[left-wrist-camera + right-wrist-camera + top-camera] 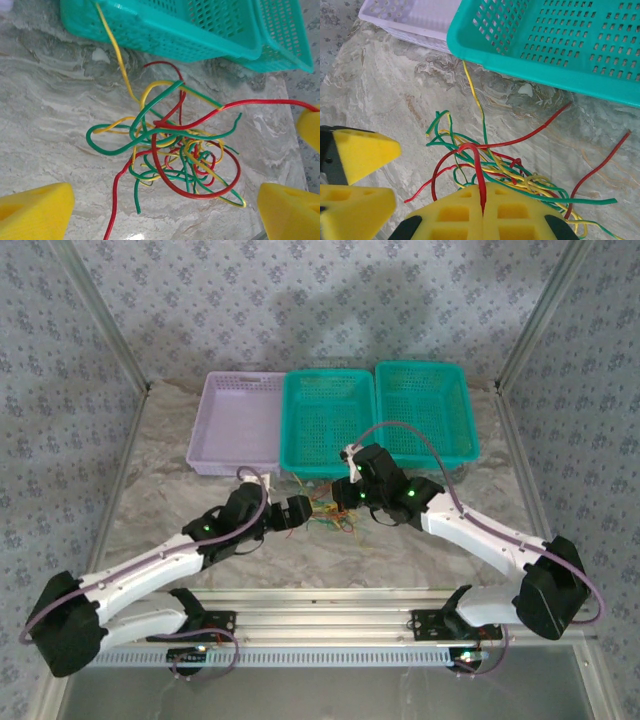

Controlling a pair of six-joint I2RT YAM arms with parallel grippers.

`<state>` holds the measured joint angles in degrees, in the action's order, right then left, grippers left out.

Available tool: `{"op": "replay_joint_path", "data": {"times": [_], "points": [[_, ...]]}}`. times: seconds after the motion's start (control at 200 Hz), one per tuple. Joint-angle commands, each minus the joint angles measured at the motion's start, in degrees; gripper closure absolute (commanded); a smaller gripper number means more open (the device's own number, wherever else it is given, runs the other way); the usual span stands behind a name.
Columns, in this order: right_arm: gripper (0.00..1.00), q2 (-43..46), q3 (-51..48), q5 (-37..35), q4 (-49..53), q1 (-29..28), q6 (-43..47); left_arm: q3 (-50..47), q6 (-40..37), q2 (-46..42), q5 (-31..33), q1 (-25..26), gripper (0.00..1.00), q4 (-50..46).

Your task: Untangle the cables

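**Overhead view.** A knot of red, green and yellow cables point(325, 512) lies on the marbled bench point(160, 490), just at 6 o'clock of the middle teal basket point(325, 466). A lilac basket point(235, 462) adjoins that basket at its 9 o'clock side, and a second teal basket point(430, 454) adjoins it at its 3 o'clock side. The left hand point(300, 512) stands at 9 o'clock of the knot and the right hand point(345, 495) at about 1 o'clock, both close to it. Here the strands are too fine to separate, and how far either hand is open cannot be told.

**Left wrist view.** The single loops can be told apart, with green and red arcs crossing over yellow ones. The left hand's yellow foam pads point(35, 212) sit at 7 and 5 o'clock of the frame, well apart. The hand is wide open and grips nothing, and the knot lies on the bench between and beyond the pads. One red strand point(260, 104) leaves the knot toward 3 o'clock and reaches the frame edge just beside another yellow pad. A yellow cable point(117, 55) runs toward 11 o'clock, up to the teal basket's wall.

**Right wrist view.** The right hand's pads are pressed together at 6 o'clock of the frame. The hand is closed on a red cable point(479, 175), which is pinched in the seam between the pads and arches up from it toward 12 o'clock. The rest of the knot lies on the bench just beyond the pads. The left hand's parted pads show at 8 to 9 o'clock.
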<state>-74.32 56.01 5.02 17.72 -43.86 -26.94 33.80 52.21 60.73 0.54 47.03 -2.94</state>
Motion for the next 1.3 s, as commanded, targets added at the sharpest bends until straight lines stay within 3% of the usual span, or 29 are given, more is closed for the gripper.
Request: {"op": "replay_joint_path", "data": {"times": [0.0,0.065,0.39,0.725,1.034,1.219,1.294], "points": [[1.0,1.2,0.3,0.8,-1.7,-0.3,-0.2,0.8,2.3,2.1,-1.2,0.4,0.12,1.9],[1.0,1.1,0.4,0.8,-1.7,-0.5,-0.2,0.7,2.9,3.0,-1.4,0.4,0.2,2.8],[1.0,0.4,0.1,0.4,-2.3,-1.7,-0.5,3.2,3.5,7.1,-1.6,0.4,0.26,4.3],[1.0,0.1,0.1,0.2,-3.0,-2.3,-0.6,4.7,4.0,10.6,-2.8,0.4,0.48,5.0],[1.0,0.9,0.1,-1.6,-1.7,-2.3,-0.2,4.4,3.3,10.7,-2.6,0.4,0.73,3.4],[1.0,2.0,0.6,-3.2,-0.4,-1.3,0.2,3.0,2.8,9.3,-1.7,0.4,1.0,1.6],[1.0,2.4,1.0,-3.6,0.3,-0.6,0.2,2.7,2.4,8.6,-1.3,0.4,1.0,0.3]]}}
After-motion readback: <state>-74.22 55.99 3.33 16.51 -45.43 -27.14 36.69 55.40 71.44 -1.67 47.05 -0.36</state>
